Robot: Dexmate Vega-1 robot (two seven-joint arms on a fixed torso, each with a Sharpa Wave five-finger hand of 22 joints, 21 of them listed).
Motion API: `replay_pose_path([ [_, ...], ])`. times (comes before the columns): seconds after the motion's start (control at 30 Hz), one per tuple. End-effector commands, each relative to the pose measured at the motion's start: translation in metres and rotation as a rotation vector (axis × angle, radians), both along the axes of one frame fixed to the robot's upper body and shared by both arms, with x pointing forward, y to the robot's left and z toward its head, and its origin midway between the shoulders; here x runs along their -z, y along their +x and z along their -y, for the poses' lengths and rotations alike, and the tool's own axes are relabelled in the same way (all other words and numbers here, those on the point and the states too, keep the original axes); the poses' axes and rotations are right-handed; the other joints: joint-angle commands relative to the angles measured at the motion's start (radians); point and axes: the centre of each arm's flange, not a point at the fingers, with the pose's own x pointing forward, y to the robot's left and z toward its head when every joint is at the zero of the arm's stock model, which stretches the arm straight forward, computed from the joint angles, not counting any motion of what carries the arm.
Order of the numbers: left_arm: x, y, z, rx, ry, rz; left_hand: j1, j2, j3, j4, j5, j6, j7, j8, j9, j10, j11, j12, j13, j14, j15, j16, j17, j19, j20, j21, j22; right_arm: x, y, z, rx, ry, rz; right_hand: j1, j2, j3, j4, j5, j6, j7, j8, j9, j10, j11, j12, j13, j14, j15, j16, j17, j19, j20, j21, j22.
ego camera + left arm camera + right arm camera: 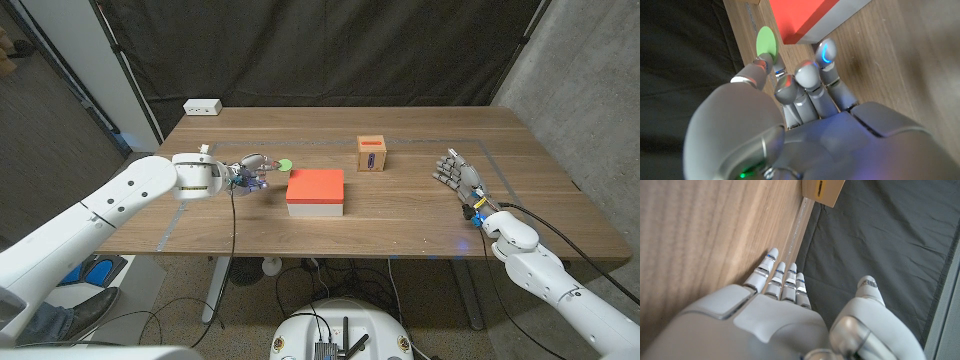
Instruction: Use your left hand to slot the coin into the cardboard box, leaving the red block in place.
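A green coin (284, 164) is held above the table just left of the red block (316, 184), which sits on a white base. My left hand (248, 172) holds the coin with its fingers bent. In the left wrist view the thumb tip (759, 66) is at the edge of the coin (766, 42), the coin is held in the hand (790, 100), and the red block (805, 17) is just beyond it. The cardboard box (372, 153), with a dark slot in its front, stands behind and right of the block. My right hand (458, 178) waits far right, fingers apart and empty.
A white power strip (202, 106) lies at the table's back left corner. The right wrist view looks along my right hand (785, 310) over bare wood to the cardboard box (822, 190) at the table's far edge. Dark curtains hang behind the table.
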Motion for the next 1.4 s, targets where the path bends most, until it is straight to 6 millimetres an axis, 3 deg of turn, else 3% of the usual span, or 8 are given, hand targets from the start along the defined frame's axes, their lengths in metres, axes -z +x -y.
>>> replay_pose_path([
  [0.03,-0.021,-0.004,0.012,-0.026,0.084,0.2,0.005,0.012,0.006,0.005,0.002,-0.017,0.007,-0.007,0.01,-0.002,0.001,0.001,0.003,0.0,-0.003,0.003,0.004,-0.007,-0.074,0.002,-0.014,0.0,-0.015,-0.001,0.015,0.023,0.04,-0.001,0.006,0.002,-0.002,0.004,0.007,0.003,0.003,0.006,0.007,0.0,0.002,0.004,0.01,-0.001,0.004,0.001,0.007,0.001,-0.003,0.001],
  [0.73,-0.048,-0.013,0.06,-0.237,0.354,0.597,0.011,0.023,0.01,0.001,0.004,-0.021,0.004,-0.024,0.015,-0.004,0.008,0.007,0.021,0.001,-0.003,0.016,0.028,-0.013,-0.075,0.031,-0.028,0.006,-0.039,-0.011,0.001,0.054,0.088,-0.002,0.007,0.002,-0.003,0.004,0.01,0.005,0.004,0.006,0.009,0.001,0.002,0.005,0.011,-0.002,0.004,-0.001,0.011,0.0,-0.009,0.002],
  [1.4,-0.08,0.004,0.089,-0.233,0.613,0.796,0.023,0.027,0.016,0.003,0.006,-0.025,0.0,-0.038,0.018,-0.006,0.011,0.007,0.042,0.005,-0.002,0.018,0.046,-0.027,-0.074,0.051,-0.038,0.002,-0.056,-0.028,-0.038,0.083,0.188,-0.001,0.006,0.001,-0.004,0.004,0.037,0.017,0.011,0.005,0.0,-0.009,-0.004,0.003,0.017,-0.02,0.005,-0.005,0.028,-0.019,-0.012,0.001],
])
